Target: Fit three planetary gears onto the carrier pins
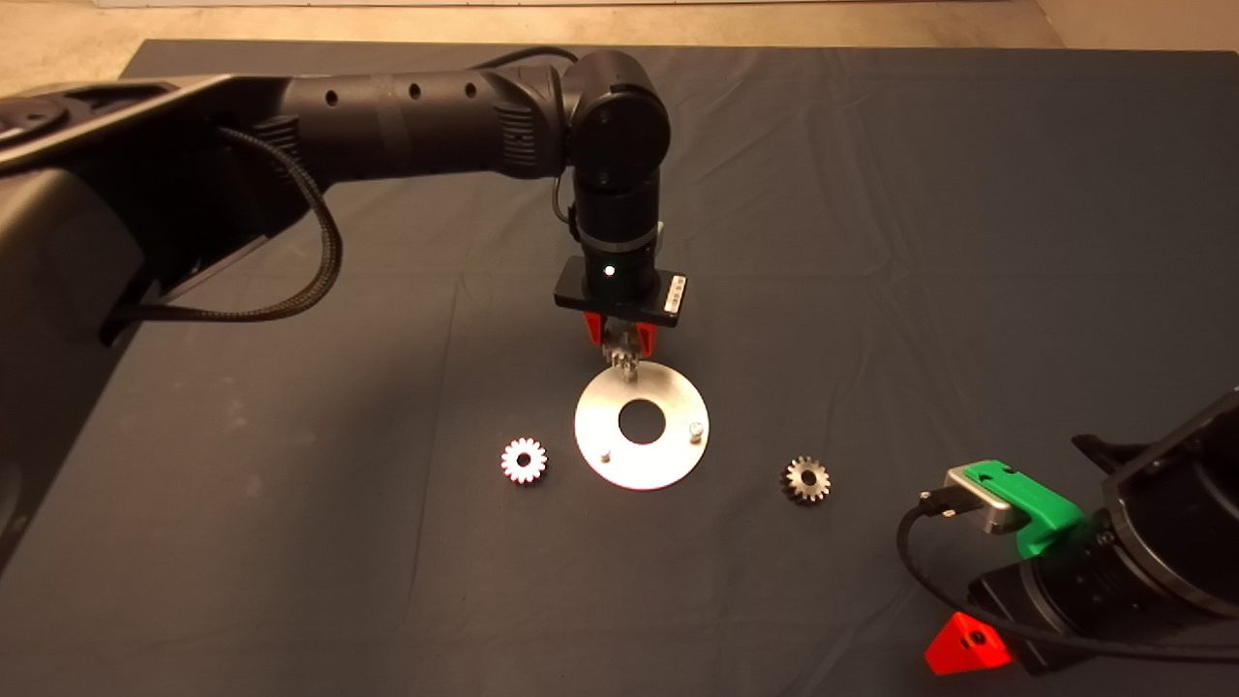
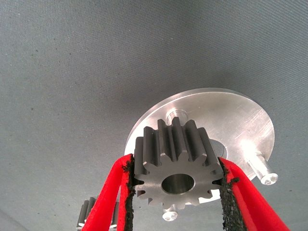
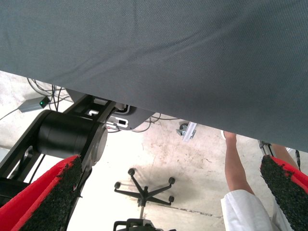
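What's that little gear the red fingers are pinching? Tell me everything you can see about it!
The held gear is small, grey, shiny metal, with many short teeth around its edge and a round hole through its middle. The left gripper squeezes it between its black pads, one on each side. It hangs just above the far edge of the round metal disc, not yet on a pin.
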`<state>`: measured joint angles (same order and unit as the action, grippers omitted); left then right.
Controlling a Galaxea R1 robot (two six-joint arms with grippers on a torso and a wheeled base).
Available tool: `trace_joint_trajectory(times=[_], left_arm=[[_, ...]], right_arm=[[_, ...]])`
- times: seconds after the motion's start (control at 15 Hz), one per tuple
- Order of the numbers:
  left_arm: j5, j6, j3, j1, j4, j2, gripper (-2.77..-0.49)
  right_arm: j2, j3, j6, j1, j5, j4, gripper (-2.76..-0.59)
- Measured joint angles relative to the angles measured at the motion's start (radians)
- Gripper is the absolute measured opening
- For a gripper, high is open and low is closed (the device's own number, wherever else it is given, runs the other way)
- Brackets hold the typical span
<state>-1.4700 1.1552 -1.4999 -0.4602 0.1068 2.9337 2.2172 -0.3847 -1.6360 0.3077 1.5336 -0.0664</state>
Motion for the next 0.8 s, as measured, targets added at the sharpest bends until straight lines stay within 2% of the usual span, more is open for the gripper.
trace_joint_trajectory(times=[0.8], left_arm=[[0.003,0.001,0.023,0.000,-0.001,0.003,-2.33]], right_arm=[[0.002,0.000,0.000,0.000,0.000,0.000,-0.60]])
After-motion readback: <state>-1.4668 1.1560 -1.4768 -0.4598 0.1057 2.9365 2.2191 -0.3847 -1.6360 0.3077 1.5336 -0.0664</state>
